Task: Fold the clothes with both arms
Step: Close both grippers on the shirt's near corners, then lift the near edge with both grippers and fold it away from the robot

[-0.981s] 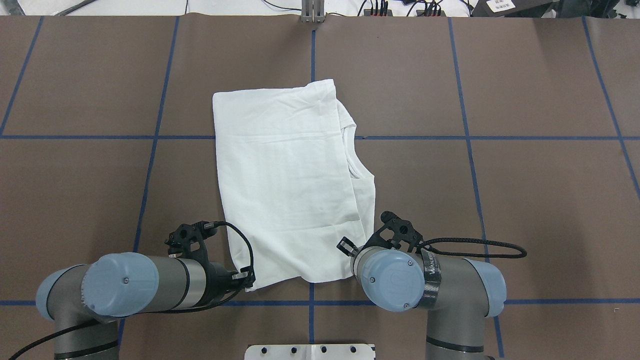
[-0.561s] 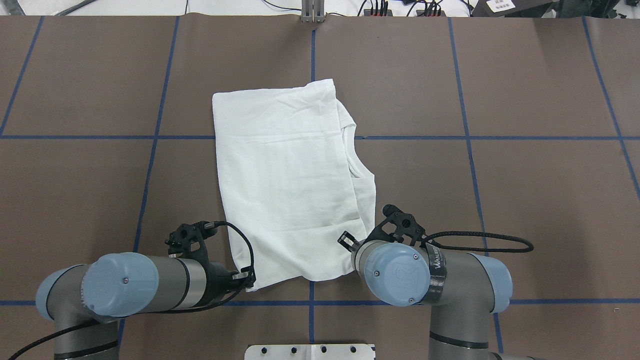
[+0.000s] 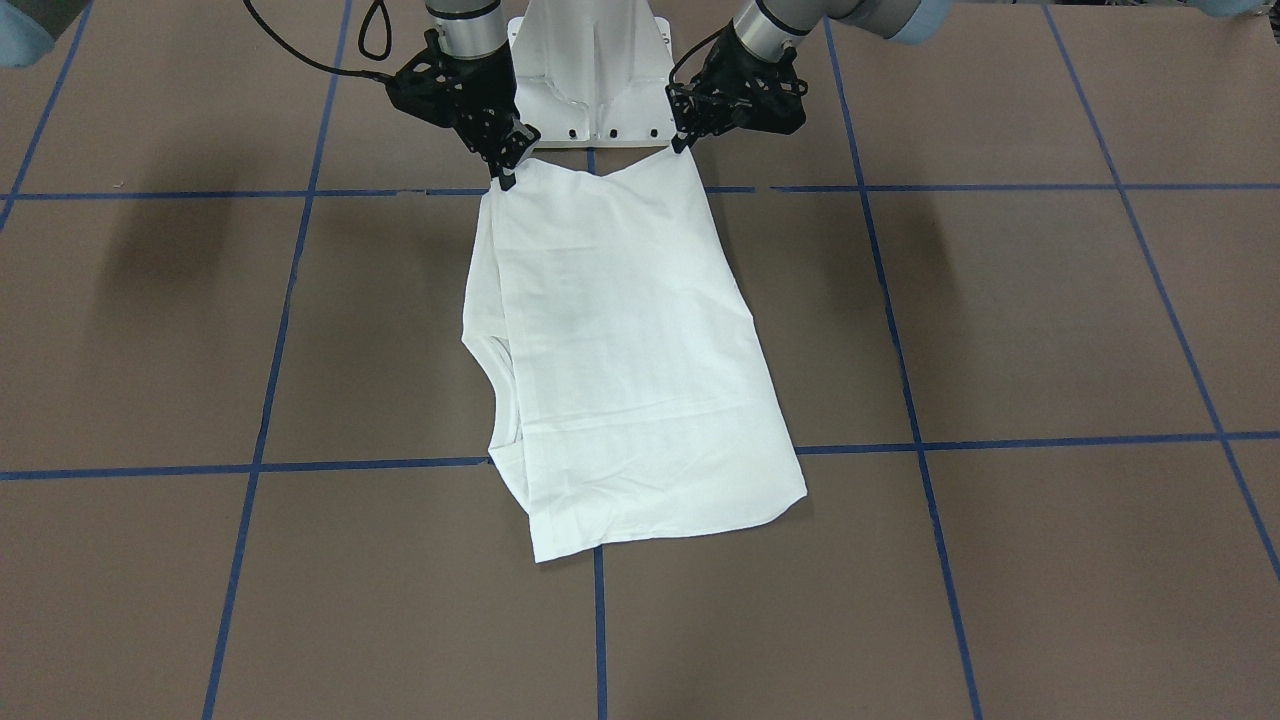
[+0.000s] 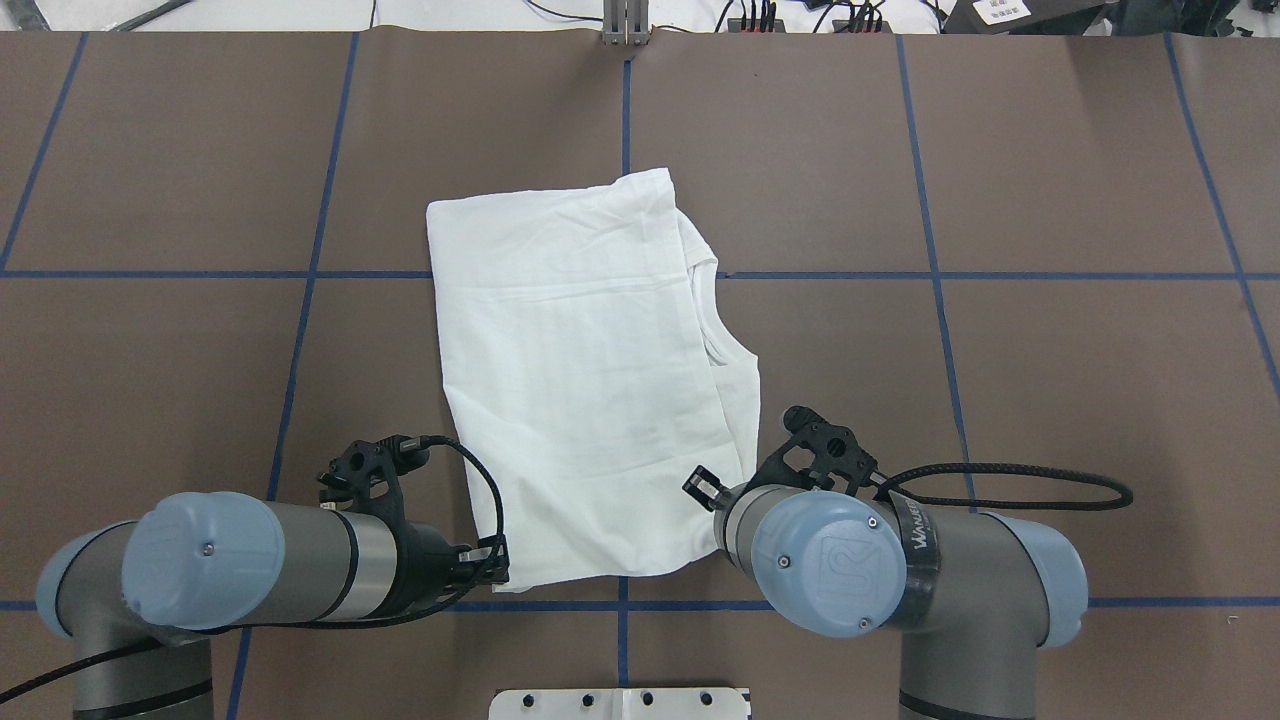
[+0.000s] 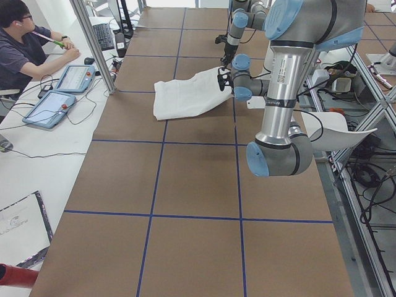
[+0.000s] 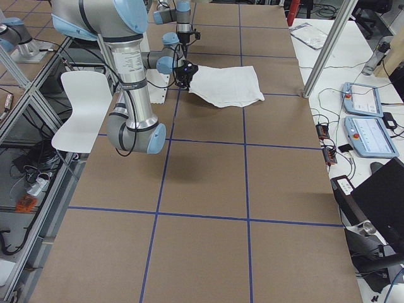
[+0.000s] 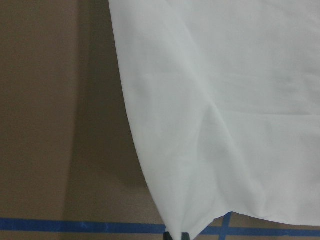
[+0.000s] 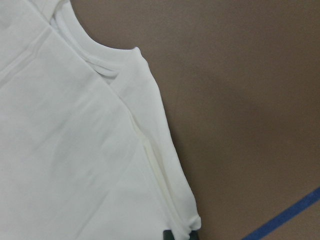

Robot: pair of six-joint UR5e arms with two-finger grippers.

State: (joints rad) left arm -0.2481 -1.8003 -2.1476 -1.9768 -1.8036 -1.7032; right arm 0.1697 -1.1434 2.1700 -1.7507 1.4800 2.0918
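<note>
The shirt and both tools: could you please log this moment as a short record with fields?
shirt: white, folded, on the brown table
collar: on the robot's right side
left tool: shut on one near corner of the shirt
right tool: shut on the other near corner
near edge: lifted off the table, sagging between the tools
far edge: flat on the table
</note>
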